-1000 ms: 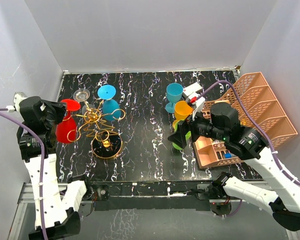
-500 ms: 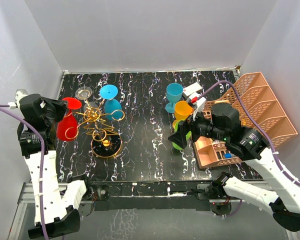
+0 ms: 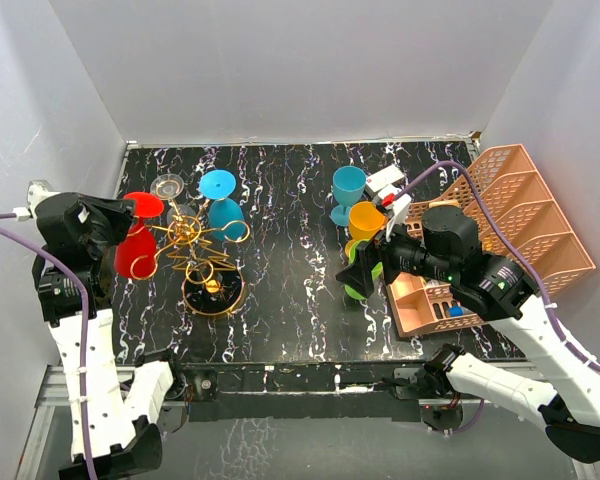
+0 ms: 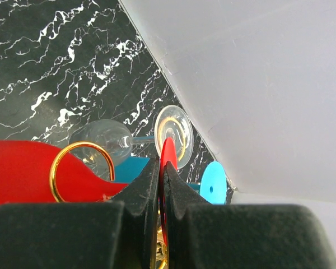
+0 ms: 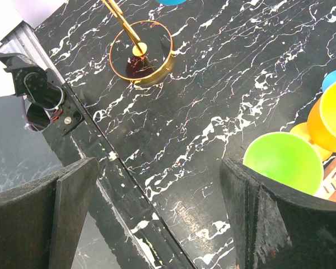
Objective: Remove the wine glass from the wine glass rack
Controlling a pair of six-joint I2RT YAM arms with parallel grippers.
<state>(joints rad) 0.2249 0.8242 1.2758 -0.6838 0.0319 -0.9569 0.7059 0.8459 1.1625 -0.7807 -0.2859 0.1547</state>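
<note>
The gold wire wine glass rack (image 3: 193, 240) stands on its round dark base (image 3: 213, 291) at the left of the table. A red wine glass (image 3: 134, 252) hangs upside down at the rack's left edge, its bowl against a curled gold loop (image 4: 81, 168). My left gripper (image 3: 117, 224) is shut on the glass's flat red foot (image 4: 168, 154), seen edge-on between the black fingers. A blue wine glass (image 3: 220, 205) and a clear one (image 3: 166, 188) hang on the rack too. My right gripper (image 3: 363, 268) hovers open and empty over the table's middle right.
Green (image 3: 364, 284), orange (image 3: 365, 219) and blue (image 3: 347, 189) cups cluster beside the right gripper. A peach mesh organiser (image 3: 515, 215) fills the right side. The left wall is close behind the left arm. The table's front edge and rail (image 5: 101, 162) run under the right gripper (image 5: 157, 188).
The left gripper and the red glass have shifted slightly away from the near edge, and the blue glass on the rack has nudged a little right. The right arm has not moved.
</note>
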